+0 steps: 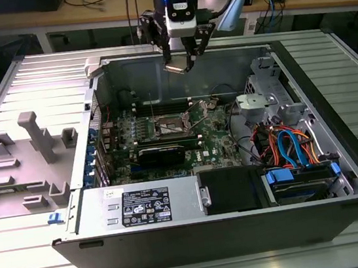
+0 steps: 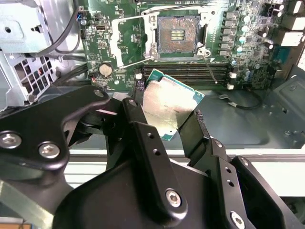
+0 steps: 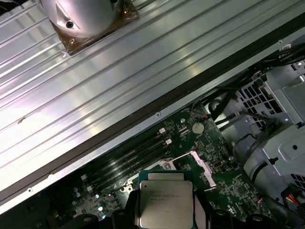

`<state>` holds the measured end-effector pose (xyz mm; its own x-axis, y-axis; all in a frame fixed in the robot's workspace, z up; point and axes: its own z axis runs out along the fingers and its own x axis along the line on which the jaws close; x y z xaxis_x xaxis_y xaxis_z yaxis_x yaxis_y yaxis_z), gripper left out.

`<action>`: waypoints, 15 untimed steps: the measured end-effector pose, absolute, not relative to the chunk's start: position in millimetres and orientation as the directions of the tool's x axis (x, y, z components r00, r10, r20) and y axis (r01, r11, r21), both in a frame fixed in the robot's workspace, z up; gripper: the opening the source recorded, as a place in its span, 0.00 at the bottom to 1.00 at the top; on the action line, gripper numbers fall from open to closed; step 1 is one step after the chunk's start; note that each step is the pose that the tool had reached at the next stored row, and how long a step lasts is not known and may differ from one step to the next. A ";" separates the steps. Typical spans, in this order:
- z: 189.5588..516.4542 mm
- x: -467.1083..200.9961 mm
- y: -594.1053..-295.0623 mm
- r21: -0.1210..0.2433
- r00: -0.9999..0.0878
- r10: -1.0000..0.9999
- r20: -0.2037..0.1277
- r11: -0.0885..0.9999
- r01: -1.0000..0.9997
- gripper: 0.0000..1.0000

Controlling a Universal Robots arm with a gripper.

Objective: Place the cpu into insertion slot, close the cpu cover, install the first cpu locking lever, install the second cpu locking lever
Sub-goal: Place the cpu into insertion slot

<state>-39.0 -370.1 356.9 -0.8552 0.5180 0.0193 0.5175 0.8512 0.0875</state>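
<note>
Above the computer case, at about twelve o'clock from the insertion slot in the exterior view, the gripper is clamped on the cpu by opposite edges, probably sparing its faces; the slot lies uncovered.

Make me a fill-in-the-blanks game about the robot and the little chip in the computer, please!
1. The gripper holds the cpu up ___ the motherboard, not touching it.
2. The insertion slot is ___: no chip sits in it.
3. The motherboard's colour is ___.
4. In the exterior view, the orange and blue cables lie toward the view's ___.
Missing words: above; empty; green; right.
</note>
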 end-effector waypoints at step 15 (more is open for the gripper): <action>354.8 -39.2 -379.8 0.087 -0.850 0.526 0.019 0.846 0.526 0.54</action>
